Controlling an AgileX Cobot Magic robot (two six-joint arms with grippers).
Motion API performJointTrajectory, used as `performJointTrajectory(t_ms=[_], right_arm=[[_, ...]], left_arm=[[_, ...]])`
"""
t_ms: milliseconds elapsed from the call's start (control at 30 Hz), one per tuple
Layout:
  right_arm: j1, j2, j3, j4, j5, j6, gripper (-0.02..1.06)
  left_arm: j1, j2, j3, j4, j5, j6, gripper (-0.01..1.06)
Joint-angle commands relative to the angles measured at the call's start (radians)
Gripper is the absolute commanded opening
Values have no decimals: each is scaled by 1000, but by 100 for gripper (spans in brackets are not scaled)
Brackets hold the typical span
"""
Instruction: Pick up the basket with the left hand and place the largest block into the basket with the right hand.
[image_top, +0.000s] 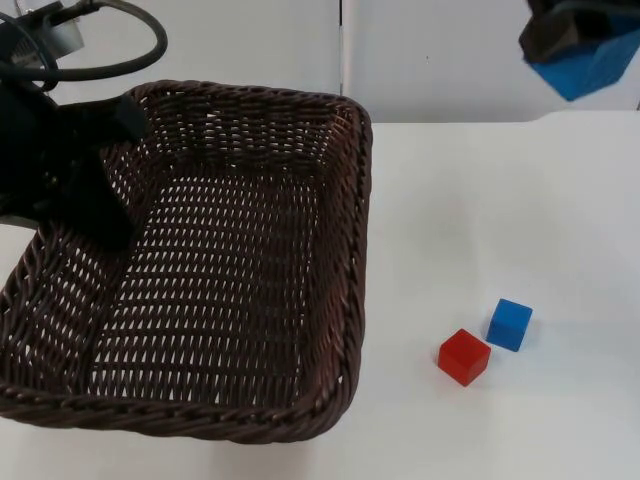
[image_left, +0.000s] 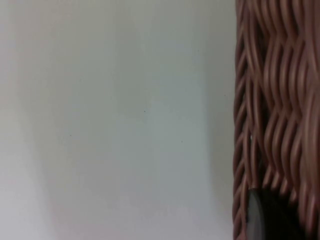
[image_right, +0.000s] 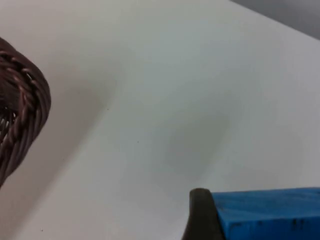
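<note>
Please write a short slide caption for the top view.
Left hand holds basket; right hand carries large blue block.

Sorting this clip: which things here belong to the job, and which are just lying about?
Job:
- wicker basket, held at its rim by the left hand
- large blue block, held up by the right hand

Lying about:
- small red cube on the table
- small blue cube beside it

- The basket (image_top: 250, 270), held up on its left rim by the left gripper (image_top: 95, 165), is open inside, with high woven walls all round.
- The right gripper (image_top: 560, 40) holds the big blue block (image_top: 590, 65) above the table (image_top: 480, 220) (bare white between them).
- A red cube (image_top: 464, 356) and small blue cube (image_top: 510, 324) stand near the basket's right wall.
</note>
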Motion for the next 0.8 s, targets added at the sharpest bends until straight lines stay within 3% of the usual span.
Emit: performJointTrajectory(t_ms=[0,400,533,767], right_arm=[[2,-18,-6,0,6,-7,0],[32,-20,-6,32,7,-27,0],[127,-20,-6,31,7,-106,0],[250,-20,-6,29,5,-112,0]], left_arm=[[-3,-15,-3,-24,5,-3,0],[-3,-15,-3,-28,5,-3,0],[-3,-15,-3,-28,5,-3,0],[-3,-15,-3,-28,5,-3,0]])
